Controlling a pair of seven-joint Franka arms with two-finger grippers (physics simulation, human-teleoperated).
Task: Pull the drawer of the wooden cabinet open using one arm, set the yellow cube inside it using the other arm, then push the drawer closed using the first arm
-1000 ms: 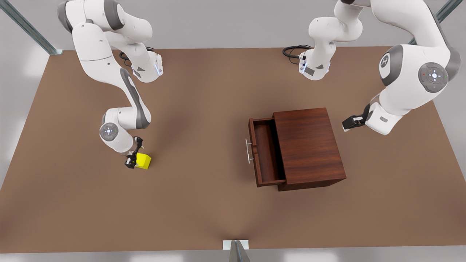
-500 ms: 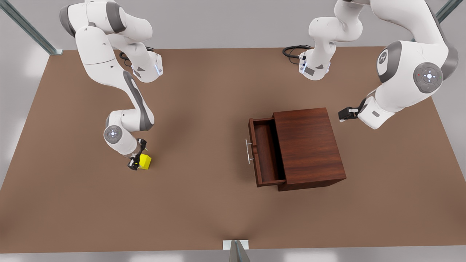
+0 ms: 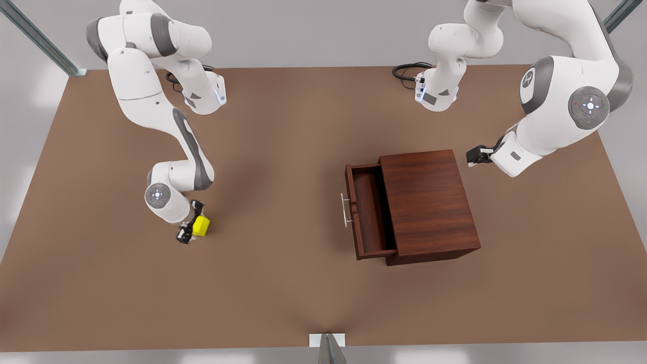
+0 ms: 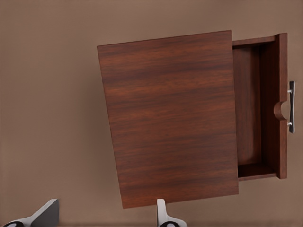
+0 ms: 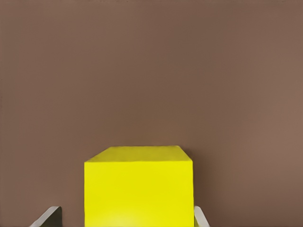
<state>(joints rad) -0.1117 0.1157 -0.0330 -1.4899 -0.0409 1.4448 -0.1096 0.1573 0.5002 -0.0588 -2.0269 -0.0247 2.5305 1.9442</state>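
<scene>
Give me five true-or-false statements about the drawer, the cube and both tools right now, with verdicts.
1. The drawer is pulled open. True.
2. The cube lies inside the drawer. False: it sits on the table, far from the cabinet.
3. The right tool straddles the cube with fingers apart. True.
4. The left tool grips the drawer handle. False: it is open, behind the cabinet.
5. The drawer holds a red ball. False: it is empty.

A plain brown tabletop (image 3: 283, 283) spans the scene. Black cables (image 3: 407, 71) coil at its far edge, with grey metal struts (image 3: 38, 38) beyond.
</scene>
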